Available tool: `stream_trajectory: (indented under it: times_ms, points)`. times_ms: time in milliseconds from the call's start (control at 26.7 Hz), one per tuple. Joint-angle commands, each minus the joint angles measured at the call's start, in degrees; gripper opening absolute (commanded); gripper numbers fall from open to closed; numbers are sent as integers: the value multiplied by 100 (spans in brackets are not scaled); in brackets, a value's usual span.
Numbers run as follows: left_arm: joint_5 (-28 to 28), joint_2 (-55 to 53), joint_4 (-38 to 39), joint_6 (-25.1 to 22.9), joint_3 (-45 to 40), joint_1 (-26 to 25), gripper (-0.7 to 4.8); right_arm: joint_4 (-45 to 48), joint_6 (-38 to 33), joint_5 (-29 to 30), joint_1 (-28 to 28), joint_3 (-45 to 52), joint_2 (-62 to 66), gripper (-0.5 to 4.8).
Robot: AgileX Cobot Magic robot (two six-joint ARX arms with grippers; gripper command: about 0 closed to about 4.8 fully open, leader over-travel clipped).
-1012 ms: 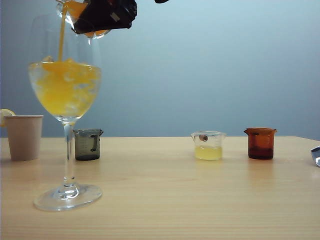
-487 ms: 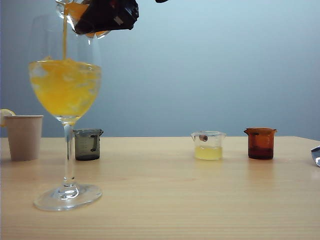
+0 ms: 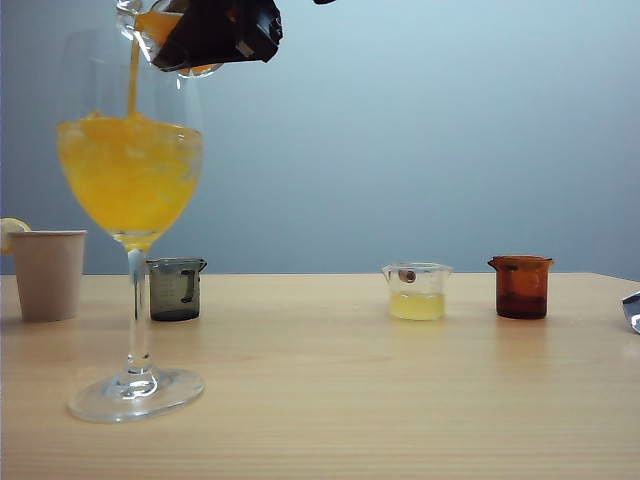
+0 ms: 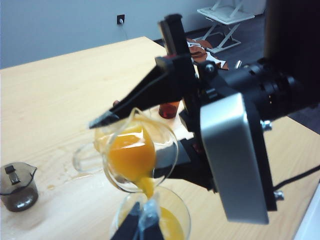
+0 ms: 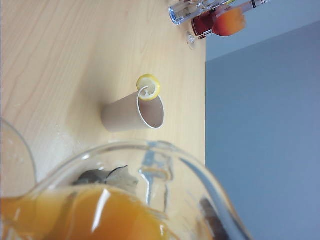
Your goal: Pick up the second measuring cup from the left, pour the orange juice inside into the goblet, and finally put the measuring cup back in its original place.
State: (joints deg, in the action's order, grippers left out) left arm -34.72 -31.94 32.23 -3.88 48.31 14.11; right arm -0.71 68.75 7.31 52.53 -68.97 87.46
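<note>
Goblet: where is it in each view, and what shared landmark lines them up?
Exterior view: goblet at left, foot on the table.
Left wrist view: only its rim, at the bottom edge under the pouring measuring cup.
Right wrist view: its bowl fills the foreground.
Shared landmark: smoky grey cup.

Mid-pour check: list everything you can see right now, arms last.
goblet: one, clear, front left of the table
orange juice: bright orange, filling the goblet, streaming from the cup above
measuring cup: one, clear, tipped over the goblet
grey cup: one, smoky, behind the goblet
yellow-liquid cup: one, clear, centre right
amber cup: one, dark red-brown, far right
paper cup: one, beige, far left, lemon slice on its rim
table: light wood
left gripper: black, empty
right gripper: black, clamped on the measuring cup
</note>
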Motion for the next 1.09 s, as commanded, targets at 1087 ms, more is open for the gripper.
stream_trajectory:
  times_ms: [1087]
  points:
    - [17,-24,457,-234,24,2,-5,234,938,-37,9,-44,-31,-2]
